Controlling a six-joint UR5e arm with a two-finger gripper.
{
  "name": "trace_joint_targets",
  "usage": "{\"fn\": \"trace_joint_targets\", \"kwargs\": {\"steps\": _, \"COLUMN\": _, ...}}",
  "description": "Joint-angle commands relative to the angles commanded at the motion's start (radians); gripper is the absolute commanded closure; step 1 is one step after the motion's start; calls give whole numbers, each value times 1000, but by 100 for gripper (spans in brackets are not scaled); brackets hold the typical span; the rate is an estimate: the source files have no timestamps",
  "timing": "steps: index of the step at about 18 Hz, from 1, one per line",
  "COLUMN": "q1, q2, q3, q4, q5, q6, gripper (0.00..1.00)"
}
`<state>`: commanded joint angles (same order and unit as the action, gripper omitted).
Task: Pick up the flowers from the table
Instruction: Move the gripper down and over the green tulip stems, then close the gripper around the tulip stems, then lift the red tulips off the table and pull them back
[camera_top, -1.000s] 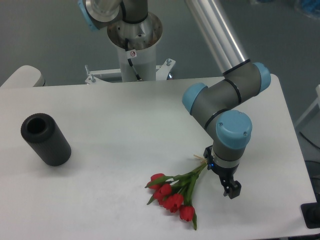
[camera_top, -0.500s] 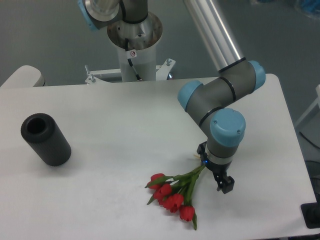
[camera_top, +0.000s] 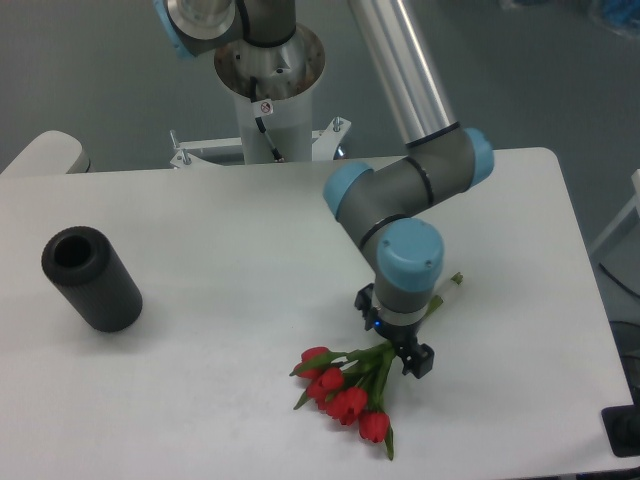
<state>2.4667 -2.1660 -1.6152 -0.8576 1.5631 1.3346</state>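
Arm low over the tulips at the near right of the tabletop

The matte white tabletop with rounded corners carries it all. A glossy grey arm with blue caps bends down. A dull black cylinder, hollow-ended, stands upright at the far left. The flowers, red buds on green stems, lie flat, pale ends poking out right. The pincer sits over the stems, open.

black cylinder | upright, far left | open end faces up | grey floor behind
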Motion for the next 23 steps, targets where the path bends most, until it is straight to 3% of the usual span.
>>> {"fn": "trace_joint_targets", "kwargs": {"steps": 3, "q1": -2, "q2": -3, "q3": -2, "q4": 3, "q5": 0, "q6": -3, "gripper": 0}}
{"fn": "trace_joint_targets", "kwargs": {"steps": 4, "q1": -2, "q2": -6, "q3": -2, "q4": 3, "q5": 0, "q6": -6, "gripper": 9}}
{"fn": "trace_joint_targets", "kwargs": {"steps": 7, "q1": -3, "q2": -12, "q3": 9, "q4": 3, "q5": 0, "q6": -64, "gripper": 67}}
{"fn": "trace_joint_targets", "kwargs": {"steps": 9, "q1": 0, "q2": -11, "q3": 20, "q4": 3, "q5": -5, "q6": -63, "gripper": 86}}
{"fn": "trace_joint_targets", "kwargs": {"steps": 11, "q1": 5, "q2": -9, "q3": 29, "q4": 0, "q5": -9, "q6": -61, "gripper": 98}}
{"fn": "trace_joint_targets", "kwargs": {"steps": 19, "q1": 21, "q2": -12, "q3": 92, "q4": -17, "q5": 0, "q6": -72, "gripper": 100}}
{"fn": "trace_joint_targets", "kwargs": {"steps": 23, "q1": 40, "q2": -23, "q3": 168, "q4": -118, "q5": -1, "q6": -69, "gripper": 100}}
